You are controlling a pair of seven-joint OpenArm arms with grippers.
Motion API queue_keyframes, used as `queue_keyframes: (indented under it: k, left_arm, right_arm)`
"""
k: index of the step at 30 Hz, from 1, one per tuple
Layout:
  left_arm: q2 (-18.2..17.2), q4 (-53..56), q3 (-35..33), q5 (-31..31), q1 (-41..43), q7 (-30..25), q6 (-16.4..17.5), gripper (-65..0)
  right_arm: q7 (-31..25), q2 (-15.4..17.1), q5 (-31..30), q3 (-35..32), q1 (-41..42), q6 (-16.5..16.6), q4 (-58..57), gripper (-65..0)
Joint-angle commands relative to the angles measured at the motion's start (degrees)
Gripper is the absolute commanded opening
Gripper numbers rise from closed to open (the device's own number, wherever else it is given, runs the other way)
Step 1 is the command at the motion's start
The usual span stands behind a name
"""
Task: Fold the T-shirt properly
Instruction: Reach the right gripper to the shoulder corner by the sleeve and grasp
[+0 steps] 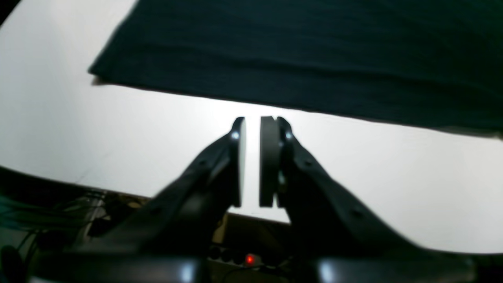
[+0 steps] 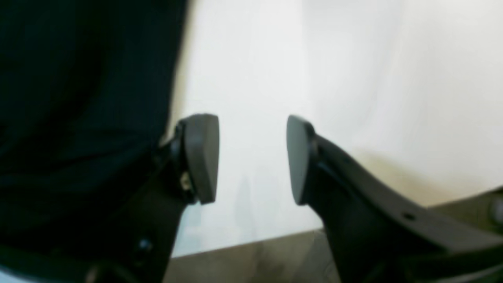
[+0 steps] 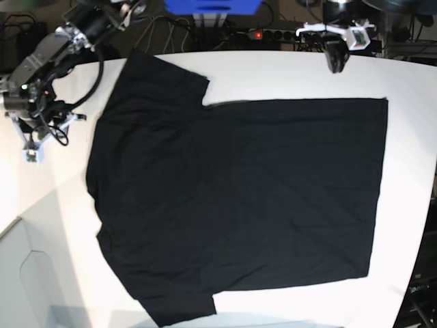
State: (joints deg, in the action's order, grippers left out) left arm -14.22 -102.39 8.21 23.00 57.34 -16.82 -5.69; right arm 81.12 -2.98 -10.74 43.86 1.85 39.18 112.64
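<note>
The black T-shirt (image 3: 239,198) lies spread flat on the white table (image 3: 410,75), collar end to the left and hem to the right in the base view. My left gripper (image 3: 334,65) sits at the table's back edge, just beyond the shirt's upper side. In the left wrist view the left gripper (image 1: 252,122) has its jaws almost together with nothing between them, short of the shirt's edge (image 1: 275,59). My right gripper (image 3: 32,149) is left of the shirt. In the right wrist view the right gripper (image 2: 253,157) is open and empty over bare table, with the shirt (image 2: 78,98) beside its left finger.
A power strip with a red light (image 3: 258,33), cables and a blue box (image 3: 212,5) lie behind the table's back edge. The table's front-left corner drops off (image 3: 20,273). Bare white table borders the shirt on all sides.
</note>
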Motion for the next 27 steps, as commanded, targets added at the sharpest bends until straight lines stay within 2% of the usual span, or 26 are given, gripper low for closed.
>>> queue_keyframes:
  k: [1, 7, 15, 19, 27]
  left_arm:
    - [-0.2, -0.8, 0.2, -0.1, 0.8, -1.1, 0.0, -58.4]
    - [-0.2, -0.8, 0.2, -0.1, 0.6, -0.7, 0.0, -58.4]
    - [-0.2, -0.8, 0.1, -0.1, 0.5, -0.6, -0.2, -58.4]
    - [-0.1, -0.8, 0.0, -0.1, 0.6, -0.6, -0.2, -58.4]
    - [0.6, -0.8, 0.0, 0.0, 0.6, -0.6, -0.3, -58.4]
  right_arm:
    - [-1.1, 0.9, -3.4, 0.7, 0.6, 0.8, -0.2, -35.9]
    - [-1.1, 1.9, -19.0, 5.2, -0.5, 0.8, -9.8, -36.0]
    - [-1.1, 6.1, -31.6, 5.9, -0.8, 0.8, -30.2, -36.1]
    - [-1.1, 6.6, -32.8, 8.4, 0.0, 0.8, -34.0, -36.1]
    - [-1.1, 5.9, -32.7, 8.2, -1.5, 0.8, -33.7, -36.1]
